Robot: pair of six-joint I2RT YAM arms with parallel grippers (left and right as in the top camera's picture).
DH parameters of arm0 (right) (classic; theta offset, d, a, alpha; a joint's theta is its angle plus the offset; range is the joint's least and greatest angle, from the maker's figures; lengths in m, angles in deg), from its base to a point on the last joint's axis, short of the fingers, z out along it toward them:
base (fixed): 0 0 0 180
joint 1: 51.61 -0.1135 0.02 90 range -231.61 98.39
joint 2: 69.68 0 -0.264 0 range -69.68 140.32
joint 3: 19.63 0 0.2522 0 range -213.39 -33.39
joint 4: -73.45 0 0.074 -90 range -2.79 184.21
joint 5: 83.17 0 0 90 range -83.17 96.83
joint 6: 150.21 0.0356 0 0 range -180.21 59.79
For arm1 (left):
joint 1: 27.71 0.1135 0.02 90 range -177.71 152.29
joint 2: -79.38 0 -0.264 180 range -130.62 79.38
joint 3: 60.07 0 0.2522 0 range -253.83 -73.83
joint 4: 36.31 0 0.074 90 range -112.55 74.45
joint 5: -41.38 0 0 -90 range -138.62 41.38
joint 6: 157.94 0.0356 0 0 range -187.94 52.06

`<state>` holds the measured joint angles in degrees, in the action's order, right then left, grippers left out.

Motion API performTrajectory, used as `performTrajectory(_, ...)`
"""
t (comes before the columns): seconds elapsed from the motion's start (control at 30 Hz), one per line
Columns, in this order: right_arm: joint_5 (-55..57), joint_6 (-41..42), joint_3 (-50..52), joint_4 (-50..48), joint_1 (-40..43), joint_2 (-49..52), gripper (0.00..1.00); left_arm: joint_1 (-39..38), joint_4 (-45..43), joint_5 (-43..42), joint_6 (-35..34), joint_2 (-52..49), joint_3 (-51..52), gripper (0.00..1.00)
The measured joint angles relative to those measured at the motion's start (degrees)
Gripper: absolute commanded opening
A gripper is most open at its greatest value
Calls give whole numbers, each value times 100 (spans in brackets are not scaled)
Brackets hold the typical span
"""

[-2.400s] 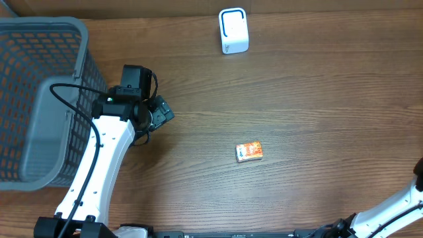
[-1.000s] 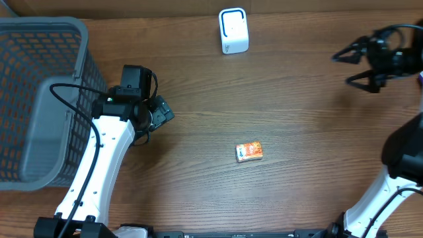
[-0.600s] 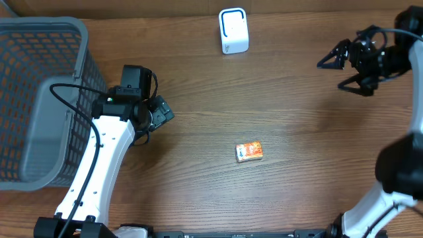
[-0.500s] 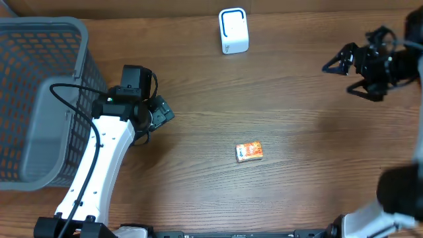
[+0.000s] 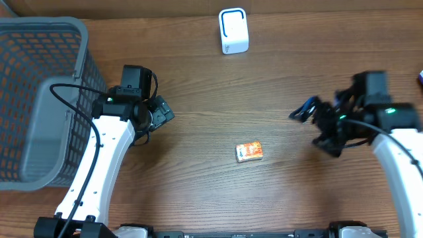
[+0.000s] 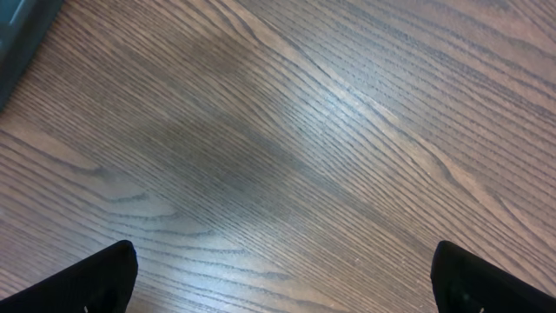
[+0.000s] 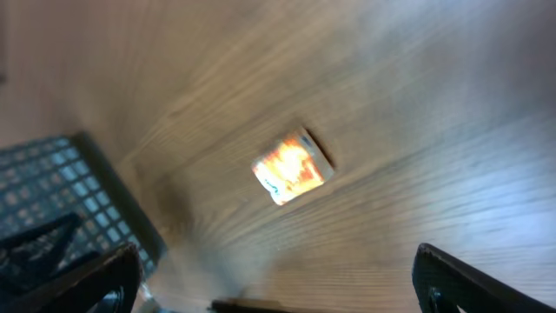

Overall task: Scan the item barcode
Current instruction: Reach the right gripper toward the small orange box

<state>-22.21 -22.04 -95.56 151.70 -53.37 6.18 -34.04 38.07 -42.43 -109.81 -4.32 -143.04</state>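
A brown wood-grain table (image 5: pixel 284 73) fills the view. The right gripper (image 5: pixel 305 127), jaws spread wide and empty, hovers near a small orange packet (image 5: pixel 249 151) lying flat mid-table. A good pick likely means descending squarely, straddling the packet's narrower sides and closing gently. The white scanner (image 5: pixel 233 31) stands well apart at the far edge. The left gripper (image 5: pixel 157 119), also spread, hangs near a grey basket (image 5: pixel 78 39).

bright even light; right wrist view motion-blurred; right gripper (image 5: pixel 309 129) smeared; soft glare on table (image 6: pixel 347 104)
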Motion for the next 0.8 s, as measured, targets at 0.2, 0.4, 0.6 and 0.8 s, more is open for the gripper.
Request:
performTrajectory(0.2,-168,1239,658,-531,-337,72,96,0,2,0,0,0,0,100)
performTrajectory(0.4,94,2253,680,-564,-1176,83,90,0,2,2,0,0,0,100)
performTrajectory(0.6,804,3679,828,-1392,-2728,136,73,0,4,0,0,0,0,99)
performTrajectory(0.8,1290,4675,1014,-1718,-3154,323,59,0,4,0,0,0,0,100)
